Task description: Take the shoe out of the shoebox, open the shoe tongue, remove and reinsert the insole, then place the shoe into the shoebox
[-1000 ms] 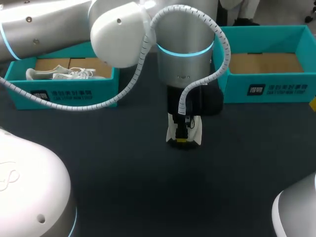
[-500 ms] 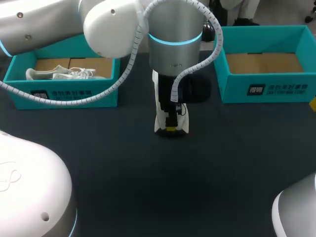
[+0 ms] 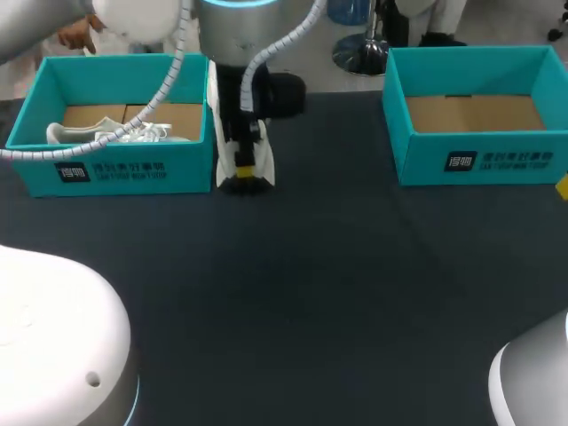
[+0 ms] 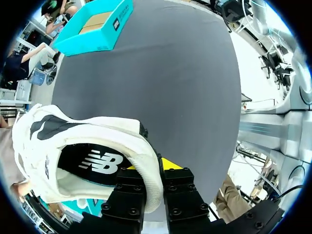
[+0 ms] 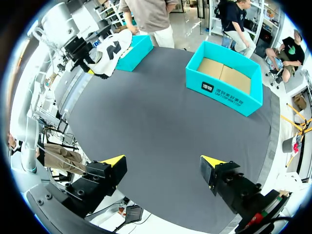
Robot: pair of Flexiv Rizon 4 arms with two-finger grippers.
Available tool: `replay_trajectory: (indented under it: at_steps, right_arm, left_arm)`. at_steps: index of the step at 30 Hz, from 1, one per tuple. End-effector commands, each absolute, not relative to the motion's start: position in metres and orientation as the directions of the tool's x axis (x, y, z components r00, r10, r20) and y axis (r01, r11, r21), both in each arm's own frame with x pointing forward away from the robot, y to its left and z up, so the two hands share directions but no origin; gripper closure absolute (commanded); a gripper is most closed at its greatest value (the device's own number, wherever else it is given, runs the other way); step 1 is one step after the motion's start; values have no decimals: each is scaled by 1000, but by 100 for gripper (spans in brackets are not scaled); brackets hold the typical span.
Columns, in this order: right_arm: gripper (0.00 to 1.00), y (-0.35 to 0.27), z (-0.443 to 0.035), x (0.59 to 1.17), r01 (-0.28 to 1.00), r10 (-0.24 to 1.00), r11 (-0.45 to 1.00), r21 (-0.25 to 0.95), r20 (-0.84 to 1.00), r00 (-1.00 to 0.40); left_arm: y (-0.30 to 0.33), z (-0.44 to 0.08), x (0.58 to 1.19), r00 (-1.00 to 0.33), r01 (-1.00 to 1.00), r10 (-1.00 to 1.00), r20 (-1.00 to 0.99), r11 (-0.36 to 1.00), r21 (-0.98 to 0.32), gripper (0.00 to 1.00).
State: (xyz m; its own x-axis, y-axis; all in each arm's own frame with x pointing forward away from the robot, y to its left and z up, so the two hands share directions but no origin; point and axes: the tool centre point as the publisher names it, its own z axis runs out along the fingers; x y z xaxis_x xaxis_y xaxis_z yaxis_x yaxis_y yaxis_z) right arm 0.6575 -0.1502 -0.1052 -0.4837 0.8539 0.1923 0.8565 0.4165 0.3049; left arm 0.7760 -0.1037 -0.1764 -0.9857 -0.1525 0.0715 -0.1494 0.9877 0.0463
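A white shoe with a black insole is held in my left gripper, just right of the left teal shoebox. In the left wrist view the left gripper is shut on the shoe's heel collar. From the right wrist view the held shoe shows beside that box. A second white shoe lies inside the left box. My right gripper stands open over the table's near side, holding nothing.
An empty teal shoebox with a cardboard floor stands at the back right, also seen as the teal box ahead of my right gripper. The dark table spreads between the boxes and my arms.
My left arm has carried the shoe from the table's middle to the left and back, up against the left shoebox. The right gripper has stayed open.
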Motion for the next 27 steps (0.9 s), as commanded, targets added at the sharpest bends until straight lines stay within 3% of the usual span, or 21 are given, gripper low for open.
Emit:
replay_trajectory:
  at_steps: [1,6,16,27]
  right_arm:
    - [0,-150,-105,660,858,854,418,299,194,-484]
    - [0,-150,-105,660,858,854,418,299,194,-484]
    - [0,-150,-105,660,858,854,418,299,194,-484]
    - [0,-150,-105,660,858,854,418,299,194,-484]
  left_arm:
    - [-69,-174,820,-972,-182,-188,138,982,57,100]
    - [-46,-179,854,-970,-159,-178,164,980,122,100]
    - [7,-167,906,-953,-231,-251,168,964,131,100]
    - [19,-166,916,-962,-215,-232,146,969,123,100]
